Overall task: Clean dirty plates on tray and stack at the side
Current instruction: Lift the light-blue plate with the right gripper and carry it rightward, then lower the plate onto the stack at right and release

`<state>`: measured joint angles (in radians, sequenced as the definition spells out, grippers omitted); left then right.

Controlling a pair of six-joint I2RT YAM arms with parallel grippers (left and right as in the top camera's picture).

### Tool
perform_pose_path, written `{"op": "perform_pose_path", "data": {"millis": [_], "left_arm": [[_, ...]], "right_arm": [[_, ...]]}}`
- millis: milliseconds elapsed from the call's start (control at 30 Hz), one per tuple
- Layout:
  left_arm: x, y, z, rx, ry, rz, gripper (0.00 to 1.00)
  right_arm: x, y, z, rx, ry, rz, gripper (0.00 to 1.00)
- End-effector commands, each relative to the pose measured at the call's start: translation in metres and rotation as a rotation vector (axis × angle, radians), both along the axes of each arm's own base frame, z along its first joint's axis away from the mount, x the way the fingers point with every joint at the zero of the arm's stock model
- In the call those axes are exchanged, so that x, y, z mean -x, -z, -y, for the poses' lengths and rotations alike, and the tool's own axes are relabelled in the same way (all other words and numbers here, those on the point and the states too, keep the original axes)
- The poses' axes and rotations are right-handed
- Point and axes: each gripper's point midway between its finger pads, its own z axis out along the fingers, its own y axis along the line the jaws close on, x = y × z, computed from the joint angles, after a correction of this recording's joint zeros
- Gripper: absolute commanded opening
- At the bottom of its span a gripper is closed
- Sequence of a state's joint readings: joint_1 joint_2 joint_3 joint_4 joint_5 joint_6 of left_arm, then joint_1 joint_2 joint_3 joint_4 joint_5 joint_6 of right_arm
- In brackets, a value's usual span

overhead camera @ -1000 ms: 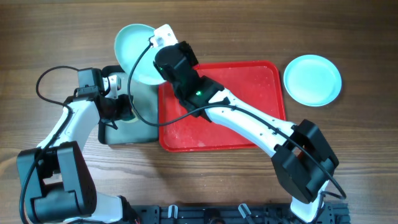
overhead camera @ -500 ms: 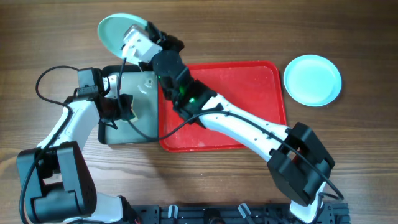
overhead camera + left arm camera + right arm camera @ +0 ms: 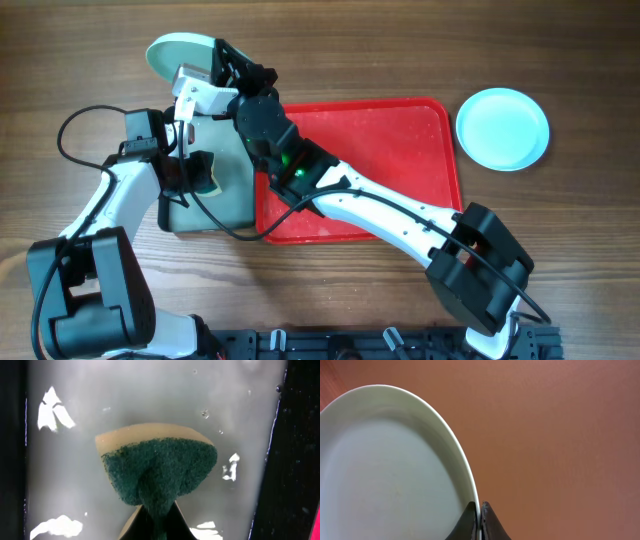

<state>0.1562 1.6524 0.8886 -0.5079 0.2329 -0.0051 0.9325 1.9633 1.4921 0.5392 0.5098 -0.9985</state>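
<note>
The right gripper [image 3: 479, 510] pinches a plate [image 3: 390, 490] by its thin rim alone, out past the far-left corner of the tray [image 3: 400, 170]; if wet, it could slip and drop. The left gripper [image 3: 154, 515], clamped on the sponge [image 3: 160, 467] over the basin [image 3: 235, 170], may press too hard and lever it loose

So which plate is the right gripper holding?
The top-left plate, rim pinched in the right gripper; the other plate lies free, right of the red tray.

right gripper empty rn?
No: in the right wrist view the right gripper is closed on the rim of a pale plate.
</note>
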Motion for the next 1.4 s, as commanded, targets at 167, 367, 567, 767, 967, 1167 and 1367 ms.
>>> {"op": "perform_pose_path", "data": {"millis": [167, 367, 567, 767, 967, 1167, 1367], "left_arm": [[-0.001, 0.006, 0.001, 0.004, -0.002, -0.002, 0.04], [-0.002, 0.005, 0.001, 0.003, -0.001, 0.002, 0.04], [-0.005, 0.005, 0.001, 0.002, -0.001, 0.013, 0.04], [-0.005, 0.005, 0.001, 0.002, -0.001, 0.012, 0.04], [-0.006, 0.004, 0.001, 0.001, -0.001, 0.018, 0.04], [-0.004, 0.005, 0.001, 0.002, -0.001, 0.008, 0.04], [-0.021, -0.001, -0.002, -0.01, -0.001, 0.083, 0.06]], "right_arm": [[-0.026, 0.065, 0.045, -0.649, 0.213, -0.479, 0.04], [-0.039, 0.121, 0.088, -0.892, 0.308, -0.906, 0.04], [-0.058, 0.138, 0.24, -0.885, 0.642, -1.021, 0.04], [-0.029, 0.182, 0.464, -1.144, 1.078, -1.216, 0.04], [0.045, 0.209, 0.577, -1.268, 1.39, -1.272, 0.04], [0.06, 0.243, 0.569, -1.247, 1.408, -1.32, 0.04], [0.051, 0.246, 0.573, -1.256, 1.381, -1.274, 0.39]]}}
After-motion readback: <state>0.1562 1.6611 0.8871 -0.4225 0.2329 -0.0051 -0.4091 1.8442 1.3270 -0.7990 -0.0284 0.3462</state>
